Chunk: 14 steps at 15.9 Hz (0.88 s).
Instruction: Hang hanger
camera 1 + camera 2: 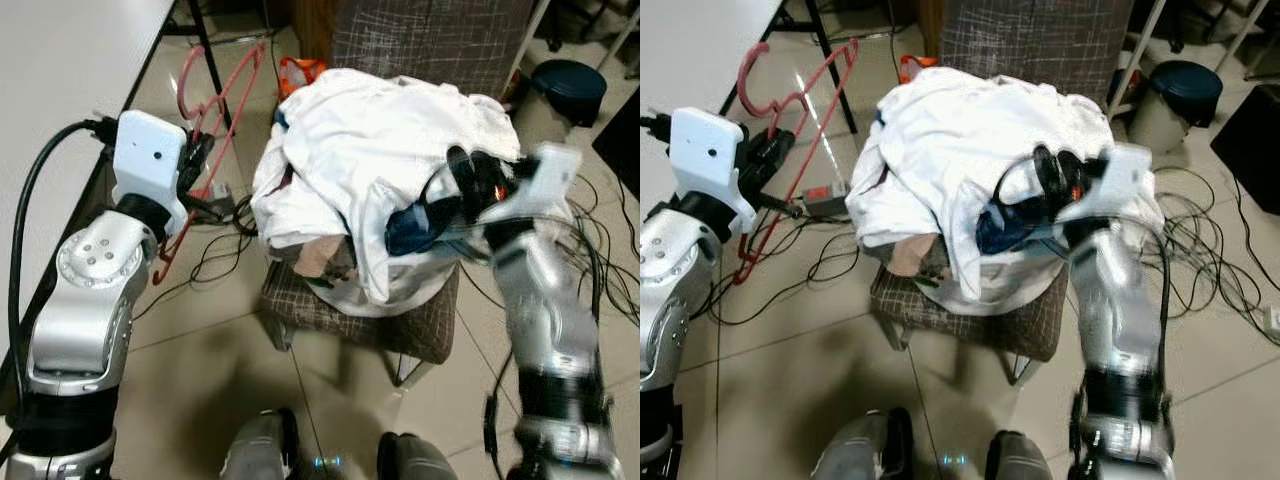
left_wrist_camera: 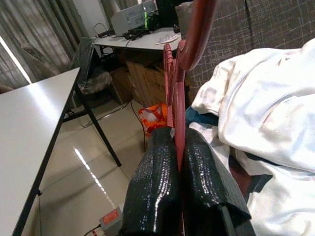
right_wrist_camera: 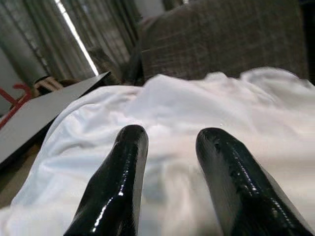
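Observation:
A red hanger [image 1: 222, 100] is held up at my left, beside the table, with my left gripper [image 1: 196, 158] shut on its sloping shoulder. In the left wrist view the two black fingers [image 2: 155, 167] press together on the hanger [image 2: 189, 44], whose hook curves up past them. A pile of white clothes [image 1: 370, 140] lies heaped on a checked chair [image 1: 400, 325] in the middle. My right gripper [image 1: 468, 182] hovers over the pile's right side, blurred. In the right wrist view it [image 3: 170, 140] stands open just above the white cloth [image 3: 187, 113], holding nothing.
A white table [image 1: 60, 80] runs along the left, with black legs behind the hanger. The chair's checked backrest [image 1: 430, 35] stands behind the pile and a dark bin [image 1: 568, 88] at the back right. Cables [image 1: 215, 255] and a power strip [image 1: 821, 201] lie on the tiled floor.

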Tool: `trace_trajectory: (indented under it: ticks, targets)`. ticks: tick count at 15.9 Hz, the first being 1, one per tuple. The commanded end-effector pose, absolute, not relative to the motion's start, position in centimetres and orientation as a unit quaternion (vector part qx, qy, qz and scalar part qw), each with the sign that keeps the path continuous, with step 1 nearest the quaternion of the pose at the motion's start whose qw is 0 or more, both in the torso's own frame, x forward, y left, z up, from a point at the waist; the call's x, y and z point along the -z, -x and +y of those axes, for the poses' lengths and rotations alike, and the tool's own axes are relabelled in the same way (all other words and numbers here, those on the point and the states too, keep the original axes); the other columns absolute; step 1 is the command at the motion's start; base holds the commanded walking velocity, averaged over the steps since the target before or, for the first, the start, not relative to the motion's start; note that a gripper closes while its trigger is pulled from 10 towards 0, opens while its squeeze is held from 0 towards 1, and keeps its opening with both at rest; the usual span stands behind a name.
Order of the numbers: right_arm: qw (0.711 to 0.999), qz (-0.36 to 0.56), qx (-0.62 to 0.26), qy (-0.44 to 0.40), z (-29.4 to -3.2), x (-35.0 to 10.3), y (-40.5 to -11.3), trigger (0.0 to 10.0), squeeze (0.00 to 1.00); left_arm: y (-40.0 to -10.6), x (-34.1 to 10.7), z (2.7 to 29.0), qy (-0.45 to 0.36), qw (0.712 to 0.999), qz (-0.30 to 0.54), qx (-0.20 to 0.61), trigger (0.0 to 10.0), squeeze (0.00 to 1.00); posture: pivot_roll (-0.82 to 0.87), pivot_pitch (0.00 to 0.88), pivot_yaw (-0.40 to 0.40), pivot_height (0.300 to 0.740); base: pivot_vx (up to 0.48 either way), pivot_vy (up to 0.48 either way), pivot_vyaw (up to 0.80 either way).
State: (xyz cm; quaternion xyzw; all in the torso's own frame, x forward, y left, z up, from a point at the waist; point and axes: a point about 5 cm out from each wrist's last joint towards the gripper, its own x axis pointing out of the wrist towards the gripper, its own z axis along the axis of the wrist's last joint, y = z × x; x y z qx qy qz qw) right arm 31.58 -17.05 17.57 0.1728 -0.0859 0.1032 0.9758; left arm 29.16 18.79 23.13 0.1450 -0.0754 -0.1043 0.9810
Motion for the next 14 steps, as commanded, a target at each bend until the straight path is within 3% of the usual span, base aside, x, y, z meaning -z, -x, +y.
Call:
trace_trajectory:
  ticks: [1,5,9,14]
  targets:
    - [0.972,-0.108,-0.104,-0.179,-16.1,-18.5,-30.9,10.0,0.00,-29.1,-24.0,18.9,-0.149,0.979,-0.092,0.104,10.0,0.00,0.03,0.161,0.070,0.740,0.000,0.000,0.00]
    - [0.968,-0.118,-0.048,-0.217,-15.3,-17.8,-29.7,10.0,0.00,-29.1,-24.1,19.0,-0.150,0.979,-0.094,0.102,10.0,0.00,0.03,0.159,0.072,0.740,0.000,0.000,0.00]
    - [0.969,-0.101,0.015,-0.224,-16.1,-17.2,-29.8,10.0,0.00,-29.0,-24.1,19.1,-0.151,0.979,-0.094,0.101,10.0,0.00,0.04,0.156,0.065,0.740,0.000,0.000,0.00]
    - [0.966,-0.090,-0.003,-0.244,-14.1,-16.8,-29.0,10.0,0.00,-29.1,-24.1,19.1,-0.150,0.979,-0.095,0.099,10.0,0.00,0.04,0.153,0.063,0.740,0.000,0.000,0.00]
